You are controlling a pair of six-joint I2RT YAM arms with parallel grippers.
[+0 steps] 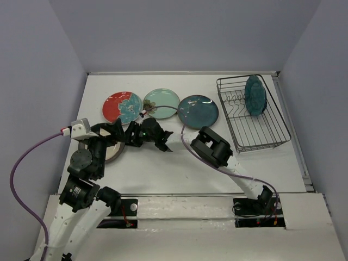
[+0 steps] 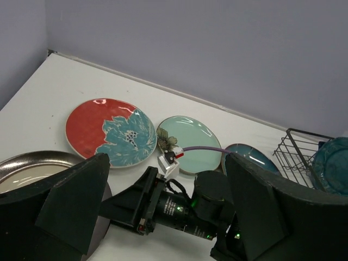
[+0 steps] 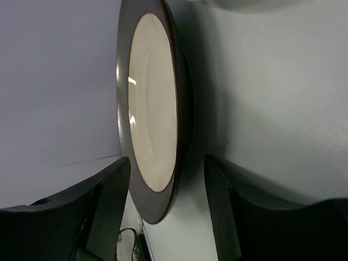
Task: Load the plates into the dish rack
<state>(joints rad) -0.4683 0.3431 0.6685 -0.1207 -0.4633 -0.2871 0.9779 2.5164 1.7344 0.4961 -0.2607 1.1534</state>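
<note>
Top external view first. The left arm [image 1: 81, 163] rises from the near-left corner and folds in on itself, elbow bunched up, with its wrist over the left part of the bench [image 1: 163, 174]. The right arm [image 1: 215, 147] stretches from the near-right corner, forearm low and pointing left. That puts its wrist right in front of the left one, beside the grey-brown plate [image 1: 112, 152].

Left wrist cam: the left pincer [image 2: 166, 157] is spread wide with nothing in it. The right arm's wrist lies across the view between its fingers.

Right wrist cam: that wrist is rolled about a quarter turn, so the bench runs up the right side of the picture. The right pincer [image 3: 167, 160] is partway apart, with the near rim of the grey-brown plate between its two fingers. I can't tell if either pad touches the rim. The darker part right under it is the plate's own underside.

The other plates:
- The red-and-blue floral plate [image 1: 122, 107], the pale mint plate [image 1: 163, 99] and the dark teal plate [image 1: 198, 111] lie flat in a row along the far side.
- The teal scalloped plate [image 1: 255, 95] stands upright in the dish rack [image 1: 261, 130], at far right.

A purple cable [image 1: 163, 107] drapes over the mint plate. The white plug block [image 2: 168, 163] on the right wrist has a red tab, and any print on it is too small to read.
</note>
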